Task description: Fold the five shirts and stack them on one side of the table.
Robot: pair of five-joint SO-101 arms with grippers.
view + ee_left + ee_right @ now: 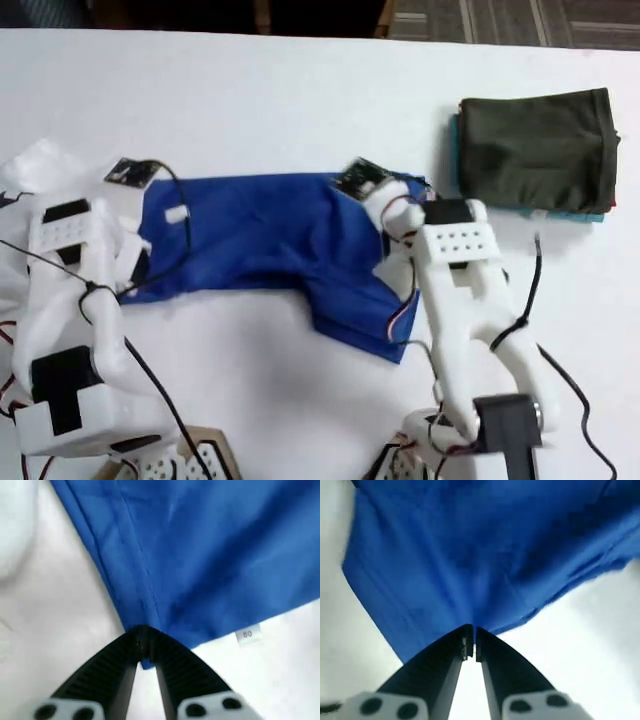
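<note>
A blue shirt (265,235) lies stretched across the middle of the white table (260,110), one part hanging toward the front. My left gripper (143,647) is shut on the blue shirt (210,555) at its hemmed corner, at the shirt's left end (135,270). My right gripper (472,640) is shut on the blue shirt (470,555) at its edge, at the shirt's right end (395,215). A stack of folded shirts (535,150), dark olive on top with teal and red edges under it, sits at the back right.
A white shirt (35,165) lies crumpled at the left edge behind the left arm (75,300). The right arm (470,300) stands just in front of the folded stack. A small white size label (247,634) shows at the blue shirt's edge.
</note>
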